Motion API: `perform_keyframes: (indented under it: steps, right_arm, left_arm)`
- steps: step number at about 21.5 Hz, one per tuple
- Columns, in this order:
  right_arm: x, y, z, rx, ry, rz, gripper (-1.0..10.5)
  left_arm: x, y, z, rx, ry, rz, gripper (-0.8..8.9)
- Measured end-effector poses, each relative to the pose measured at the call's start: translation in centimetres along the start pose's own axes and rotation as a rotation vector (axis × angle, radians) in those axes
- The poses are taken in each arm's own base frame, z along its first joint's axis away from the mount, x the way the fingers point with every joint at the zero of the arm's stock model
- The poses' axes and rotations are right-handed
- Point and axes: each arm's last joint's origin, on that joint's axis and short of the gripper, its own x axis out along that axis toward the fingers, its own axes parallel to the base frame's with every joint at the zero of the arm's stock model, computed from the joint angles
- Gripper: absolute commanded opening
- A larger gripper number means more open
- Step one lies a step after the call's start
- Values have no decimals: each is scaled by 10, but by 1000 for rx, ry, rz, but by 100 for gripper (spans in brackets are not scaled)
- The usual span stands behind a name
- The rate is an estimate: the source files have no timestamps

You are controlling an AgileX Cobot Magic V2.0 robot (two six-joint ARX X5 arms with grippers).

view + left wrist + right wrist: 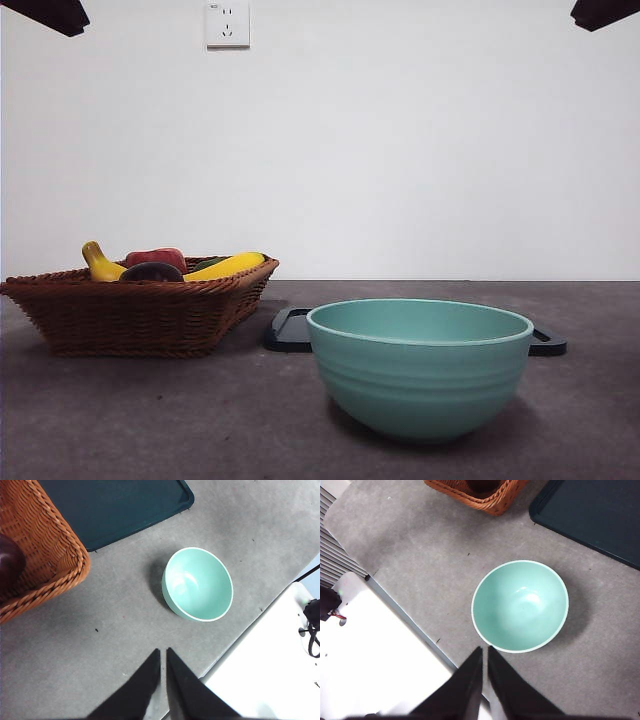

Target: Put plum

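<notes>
1. while it sits low in the basket [130, 315] among a banana [225, 266] and a red fruit [155, 258], the plum [152, 272] shows only its dark top over the rim.
2. it is round, so no long axis matters; in the left wrist view the plum [10, 565] lies nearer the left claw [163, 655] than the right claw [485, 652], i judge.
3. both claws hang high, jaws narrowed almost to touching, holding nothing.
4. the bowl [420, 365] stands apart from the basket, before a dark tray [290, 330], with bare table [150, 420] around.
</notes>
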Motion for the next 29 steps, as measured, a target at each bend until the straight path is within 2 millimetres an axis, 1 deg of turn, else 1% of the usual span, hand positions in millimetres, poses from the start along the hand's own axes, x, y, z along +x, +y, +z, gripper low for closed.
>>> perform_keyframes:
  steps: [10, 12, 13, 14, 16, 18, 20, 21, 22, 25, 29]
  right_arm:
    - [0, 0, 0, 0, 0, 0, 6]
    - [0, 0, 0, 0, 0, 0, 6]
    - [0, 0, 0, 0, 0, 0, 6]
    - [0, 0, 0, 0, 0, 0, 6]
    - [0, 0, 0, 0, 0, 0, 6]
    - [0, 0, 0, 0, 0, 0, 6]
    - [0, 0, 0, 0, 0, 0, 6]
    - [0, 0, 0, 0, 0, 0, 6]
    - [0, 0, 0, 0, 0, 0, 6]
    - [0, 0, 0, -1, 0, 0, 6]
    - [0, 0, 0, -1, 0, 0, 6]
  left_arm:
    - [0, 0, 0, 1, -1, 0, 16]
    - [-1, 0, 2, 34, -28, 6, 16]
    - [-5, 1, 5, 77, -80, 36, 16]
    - [-14, 1, 10, 139, -180, 83, 16]
    - [-42, -2, 21, 260, -443, 180, 16]
    - [-72, -6, 20, 360, -690, 284, 16]
    - [-87, -4, 6, 409, -854, 400, 16]
    - [-88, -1, -5, 415, -914, 469, 16]
    - [-85, 2, -19, 410, -963, 543, 16]
    - [-73, 11, -49, 372, -1028, 677, 16]
    - [-48, 25, -86, 299, -1044, 800, 16]
